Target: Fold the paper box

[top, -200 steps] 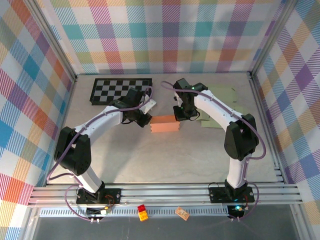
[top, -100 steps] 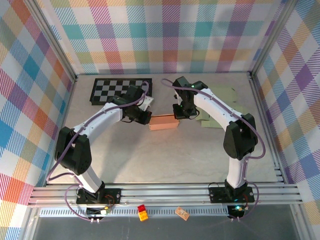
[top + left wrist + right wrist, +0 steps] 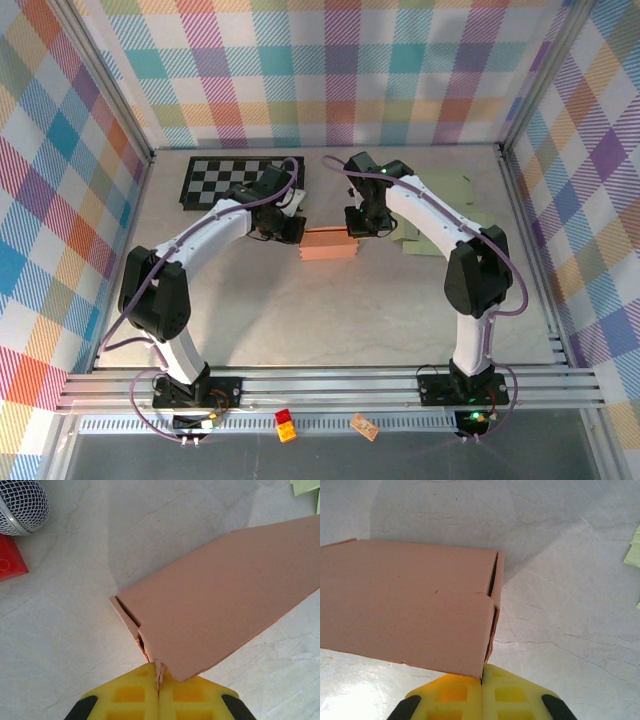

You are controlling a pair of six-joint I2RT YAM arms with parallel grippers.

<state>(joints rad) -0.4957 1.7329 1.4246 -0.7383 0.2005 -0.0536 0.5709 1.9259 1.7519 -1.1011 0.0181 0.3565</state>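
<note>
The paper box (image 3: 329,245) is a salmon-pink cardboard box, folded shut and held up above mid-table between both arms. My left gripper (image 3: 296,232) is at its left end. In the left wrist view the yellow fingers (image 3: 127,700) are shut with a thin end flap of the box (image 3: 225,605) pinched in their seam. My right gripper (image 3: 352,228) is at the box's right end. There the yellow fingers (image 3: 515,697) are shut on the lower corner of the end wall of the box (image 3: 410,605). A narrow gap shows along that end flap.
A black-and-white chequered board (image 3: 240,180) lies at the back left. Pale green paper sheets (image 3: 440,205) lie behind the right arm. A mesh-covered ball (image 3: 20,505) and a red block (image 3: 9,562) sit left of the box. Metal frame rails border the table.
The box and both grippers have stayed in about the same place. The left arm is still at the box's left end. Both grips have stayed shut.
</note>
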